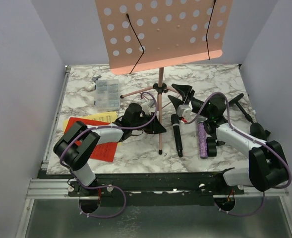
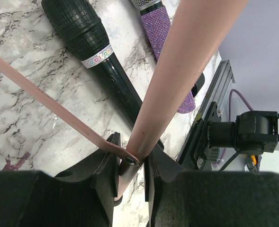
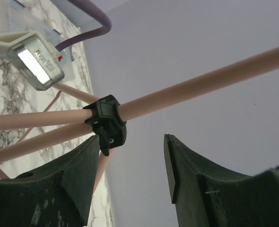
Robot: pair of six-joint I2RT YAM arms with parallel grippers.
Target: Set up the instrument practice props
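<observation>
Pink music rack (image 1: 160, 34) upright at the middle of the desk (image 1: 136, 161), pole (image 1: 161, 77) vertical, one tripod leg (image 2: 177, 71) pinched low at its brace joint by left fingers (image 2: 103, 184), right fingers (image 3: 68, 184) spread and empty, black leg collar (image 3: 108, 123) near and just beyond their gap, right arm nearer it.

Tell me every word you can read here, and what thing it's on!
"pop", then something like "tone": coloured letters ringing the black microphone, left wrist view; the ending is blurry.
Red music sheet and yellow music sheet: any print is too small to read.
Nothing else is readable.
</observation>
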